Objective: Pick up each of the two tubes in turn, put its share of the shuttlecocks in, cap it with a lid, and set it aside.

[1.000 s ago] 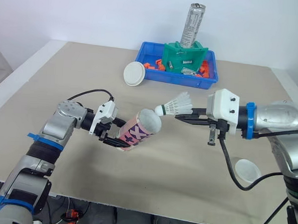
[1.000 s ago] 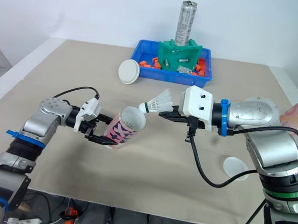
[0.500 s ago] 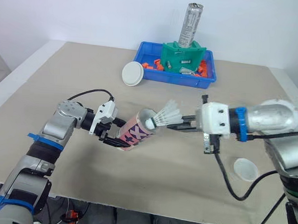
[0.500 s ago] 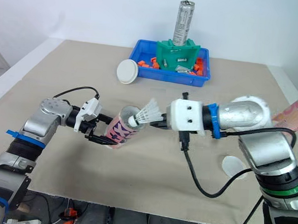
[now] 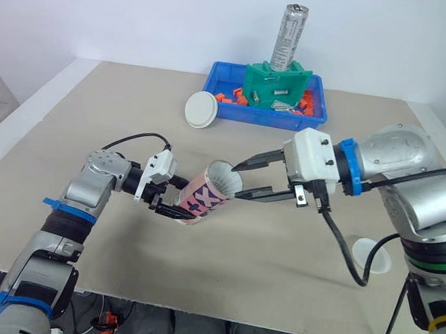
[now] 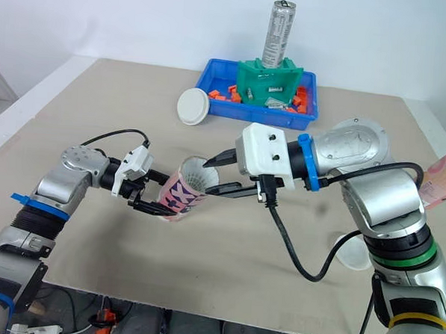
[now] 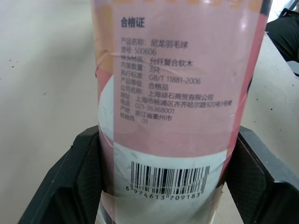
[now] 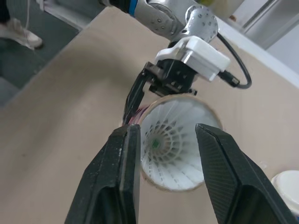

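Shuttlecock [image 8: 170,140] now sits inside tube [image 5: 206,194], right claw [image 5: 237,181] spread at its rim.

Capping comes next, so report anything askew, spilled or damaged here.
Nothing stands out. The pink patterned cardboard tube is held tilted in the left gripper, with the white feathered shuttlecock seated inside. The right gripper has its fingers open at the tube's mouth. One white round plastic lid lies flat on the beige table; another leans against the blue bin.

The tube [image 5: 207,192] hangs tilted over the table [image 5: 98,115], left of centre, in the left gripper [image 5: 175,203], a shuttlecock [image 8: 170,140] inside it — the right gripper [image 5: 236,181] at its mouth. Behind stands a bin [image 5: 263,118]; one lid [image 5: 201,109] is just left of it, another lid [image 5: 371,255] near right.
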Motion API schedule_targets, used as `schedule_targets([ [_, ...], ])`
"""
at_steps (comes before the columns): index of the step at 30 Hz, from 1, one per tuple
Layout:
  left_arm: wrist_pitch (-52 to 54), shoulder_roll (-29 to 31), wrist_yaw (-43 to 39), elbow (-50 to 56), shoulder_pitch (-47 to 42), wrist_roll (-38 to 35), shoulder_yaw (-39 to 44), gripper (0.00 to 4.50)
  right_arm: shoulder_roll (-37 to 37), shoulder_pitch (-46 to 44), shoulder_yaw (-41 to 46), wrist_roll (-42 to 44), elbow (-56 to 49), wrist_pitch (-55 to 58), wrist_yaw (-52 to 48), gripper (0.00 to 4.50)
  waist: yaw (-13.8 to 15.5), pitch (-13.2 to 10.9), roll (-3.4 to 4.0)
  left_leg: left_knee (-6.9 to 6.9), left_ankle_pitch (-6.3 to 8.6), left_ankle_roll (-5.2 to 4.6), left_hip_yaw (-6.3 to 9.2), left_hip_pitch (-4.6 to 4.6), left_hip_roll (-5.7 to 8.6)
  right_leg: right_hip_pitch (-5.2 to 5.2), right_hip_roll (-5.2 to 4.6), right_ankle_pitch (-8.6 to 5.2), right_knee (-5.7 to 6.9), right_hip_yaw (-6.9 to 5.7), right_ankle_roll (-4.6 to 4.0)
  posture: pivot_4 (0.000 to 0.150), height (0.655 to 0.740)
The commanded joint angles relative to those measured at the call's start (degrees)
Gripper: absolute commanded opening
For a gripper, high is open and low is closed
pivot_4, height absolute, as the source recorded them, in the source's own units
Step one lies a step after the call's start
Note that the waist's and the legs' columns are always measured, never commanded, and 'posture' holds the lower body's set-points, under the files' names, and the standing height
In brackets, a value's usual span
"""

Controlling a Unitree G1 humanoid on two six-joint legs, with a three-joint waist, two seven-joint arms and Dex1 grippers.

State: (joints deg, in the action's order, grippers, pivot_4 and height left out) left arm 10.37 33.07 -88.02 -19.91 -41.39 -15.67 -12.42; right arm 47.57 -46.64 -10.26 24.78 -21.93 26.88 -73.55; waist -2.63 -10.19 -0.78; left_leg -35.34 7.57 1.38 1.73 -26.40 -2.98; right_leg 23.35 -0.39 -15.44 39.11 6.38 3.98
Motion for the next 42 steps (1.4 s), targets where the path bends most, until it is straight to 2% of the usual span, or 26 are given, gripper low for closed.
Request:
schedule_targets([
  [1,-0.31,0.61,-0.01,1.01,-1.03,-0.67,1.56,3.40,-0.91,-2.17,3.20,2.93,1.86,1.75,0.54,2.17,-0.01,0.00,0.00,0.00,0.00,0.00,0.00,0.00,0.00,0.01,0.00,0.00,0.00,0.00,-0.01,0.150,0.7400],
  [5,-0.46,0.51,-0.16,0.55,-1.48,-0.56,1.47,3.40,-1.43,-4.48,-0.95,-0.62,4.01,-0.37,-1.25,1.24,-0.08,0.00,0.00,-0.02,0.00,0.00,-0.01,0.01,-0.02,0.01,0.01,-0.02,0.01,-0.01,-0.20,0.150,0.7400],
  [8,-0.58,0.42,-0.28,0.20,-1.81,-0.51,1.42,3.40,-1.95,-5.69,-4.20,-3.57,5.59,-2.69,-3.20,0.04,-0.08,0.00,0.00,-0.01,0.00,0.00,-0.01,0.02,-0.02,0.03,0.01,-0.03,0.01,-0.01,-0.18,0.150,0.7400],
  [16,-0.70,0.27,-0.26,-0.05,-2.06,-0.49,1.41,3.40,-7.54,-12.07,-13.23,-13.94,15.07,-9.90,-5.91,0.04,-0.09,0.00,0.01,0.00,0.00,0.00,-0.03,0.00,-0.03,0.07,0.03,0.05,0.02,-0.03,-0.02,0.150,0.7400],
  [22,-0.83,0.31,-0.19,-0.21,-2.13,-0.54,1.52,3.40,-14.19,-15.87,-19.29,-17.89,20.44,-13.56,-9.78,0.04,-0.12,-0.01,0.02,0.03,0.00,0.00,-0.02,0.00,-0.05,0.09,0.05,0.05,0.03,-0.03,-0.03,0.150,0.7400],
  [27,-1.10,0.05,0.22,-0.68,-2.52,-0.52,1.88,3.40,-20.21,-20.32,-26.07,-29.27,34.57,-21.97,-7.83,0.04,-0.11,-0.01,0.02,0.02,-0.01,0.01,-0.01,0.01,-0.05,0.08,0.07,0.07,0.05,-0.05,-0.03,0.150,0.7400],
  [29,-1.03,-0.07,0.48,-0.90,-2.80,-0.59,2.14,3.40,-22.08,-21.26,-27.00,-31.18,38.44,-25.17,-8.29,0.04,-0.13,0.00,0.01,0.01,-0.02,0.03,-0.01,0.04,-0.06,0.08,0.07,0.11,0.05,-0.05,-0.04,0.150,0.7400],
  [36,-0.41,0.47,0.61,0.54,-1.70,-0.91,2.59,3.40,-26.48,-23.07,-25.13,-31.12,41.31,-27.57,-11.19,0.04,-0.32,0.01,0.00,0.02,-0.04,0.05,-0.08,0.34,-0.40,-0.04,0.31,0.30,0.08,-0.12,-0.39,0.150,0.7400],
  [42,-0.29,0.75,0.84,1.06,-1.31,-1.00,2.72,3.40,-23.61,-27.76,-13.31,-19.80,40.79,-21.45,-17.84,0.04,-0.13,-0.02,0.02,0.03,-0.08,0.10,-0.04,0.27,-0.65,0.05,0.59,0.33,0.15,-0.12,-0.65,0.150,0.7400],
])
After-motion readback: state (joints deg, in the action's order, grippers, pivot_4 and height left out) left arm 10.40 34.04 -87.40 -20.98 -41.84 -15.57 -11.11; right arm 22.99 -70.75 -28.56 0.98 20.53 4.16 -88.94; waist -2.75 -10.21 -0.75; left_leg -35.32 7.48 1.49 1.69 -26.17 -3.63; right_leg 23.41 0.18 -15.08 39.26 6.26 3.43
